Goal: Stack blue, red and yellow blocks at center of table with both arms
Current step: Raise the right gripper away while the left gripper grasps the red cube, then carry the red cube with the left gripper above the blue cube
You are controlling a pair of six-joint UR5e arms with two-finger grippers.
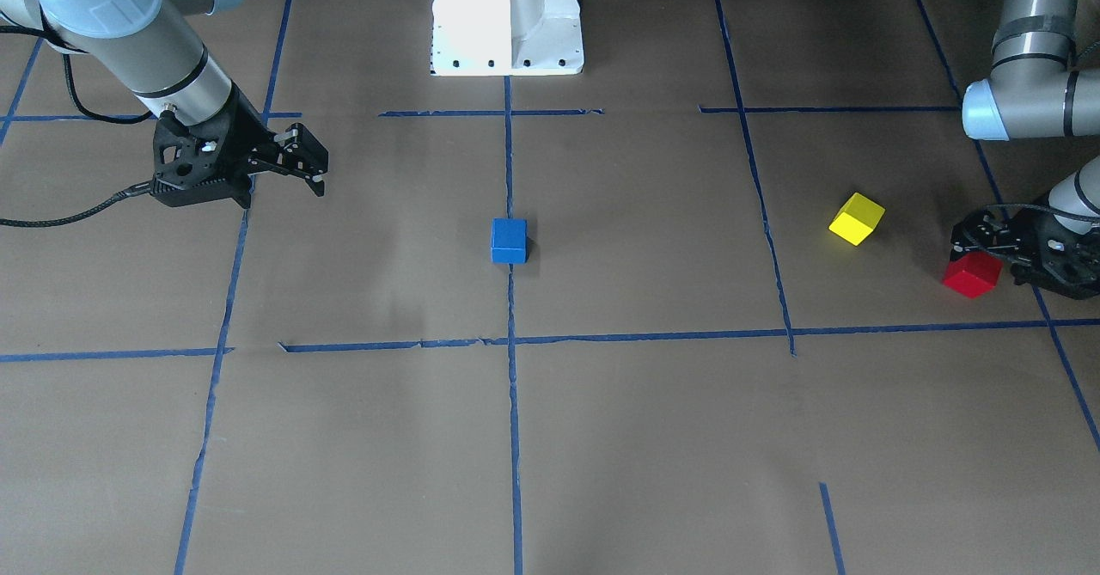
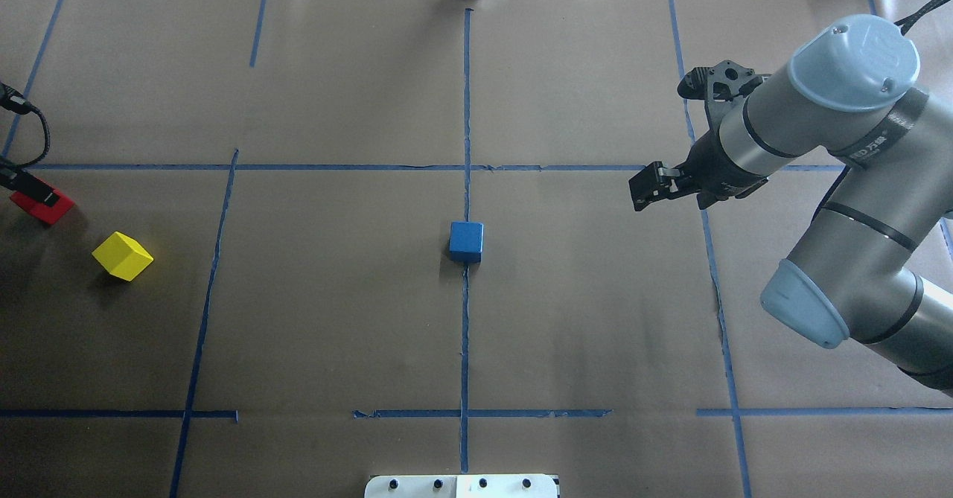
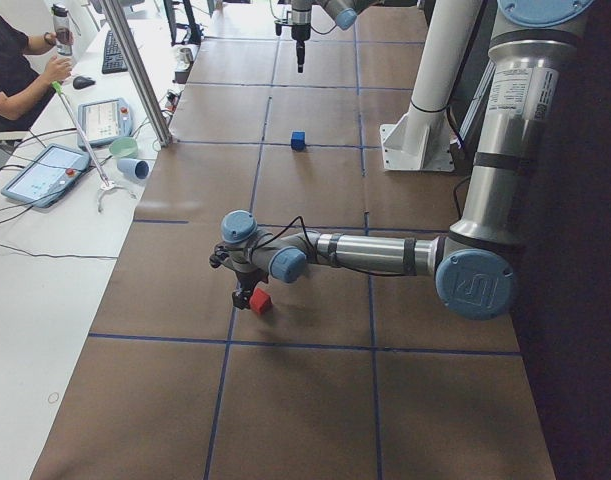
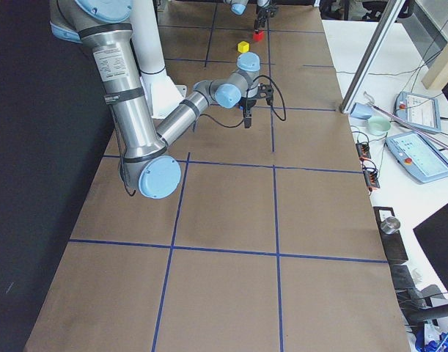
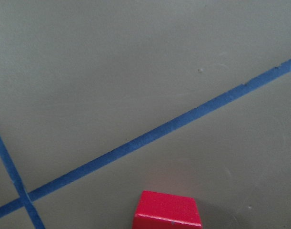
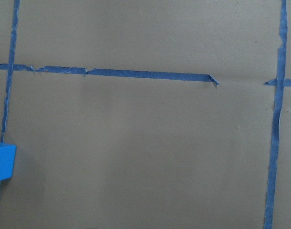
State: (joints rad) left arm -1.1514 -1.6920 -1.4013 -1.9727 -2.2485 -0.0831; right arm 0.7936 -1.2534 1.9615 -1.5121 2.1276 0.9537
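A blue block (image 1: 508, 241) stands alone at the table's center, also in the overhead view (image 2: 466, 241). A yellow block (image 1: 857, 219) lies tilted on the robot's left side (image 2: 122, 256). My left gripper (image 1: 967, 253) is open and empty above the paper, beside the red block (image 1: 972, 274) near the table's left end. The red block also shows at the bottom edge of the left wrist view (image 5: 167, 212). My right gripper (image 1: 314, 167) is open and empty, hovering to the right of the blue block (image 2: 661, 141).
The white robot base (image 1: 507, 16) stands at the table's robot-side edge. Blue tape lines (image 1: 512, 437) mark a grid on the brown paper. A side bench with tablets (image 3: 45, 170), a green cup (image 3: 123, 147) and a metal pole (image 3: 140, 70) runs along the far side.
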